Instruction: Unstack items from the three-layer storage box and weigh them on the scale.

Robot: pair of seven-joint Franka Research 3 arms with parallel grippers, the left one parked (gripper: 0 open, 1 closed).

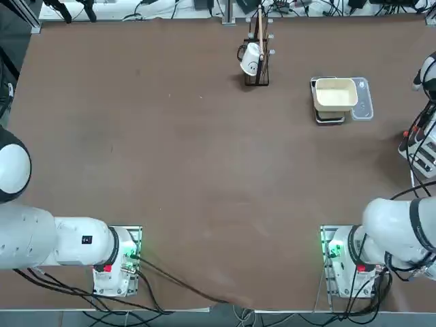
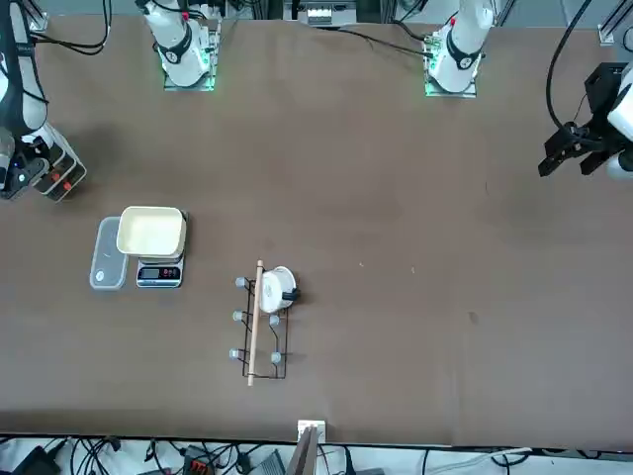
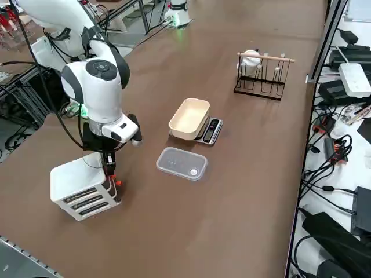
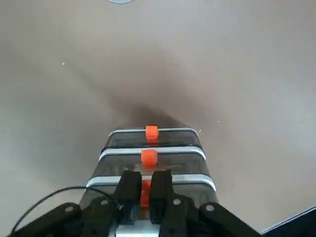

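Tool (image 4: 143, 193) nearly closed, pinching storage box's (image 4: 155, 163) orange tab (image 4: 144, 193)

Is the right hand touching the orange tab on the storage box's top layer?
Touching. In the wrist view the right hand has both fingers pressed against the orange tab on the storage box, with no gap showing.

A brown table (image 1: 170, 170) carries a scale (image 3: 209, 130) topped by a cream bowl (image 3: 189, 118), a clear lid (image 3: 181, 163) just beside the scale, a wire rack (image 3: 261, 75) farther off, and the three-layer storage box (image 3: 81, 185) beyond the lid
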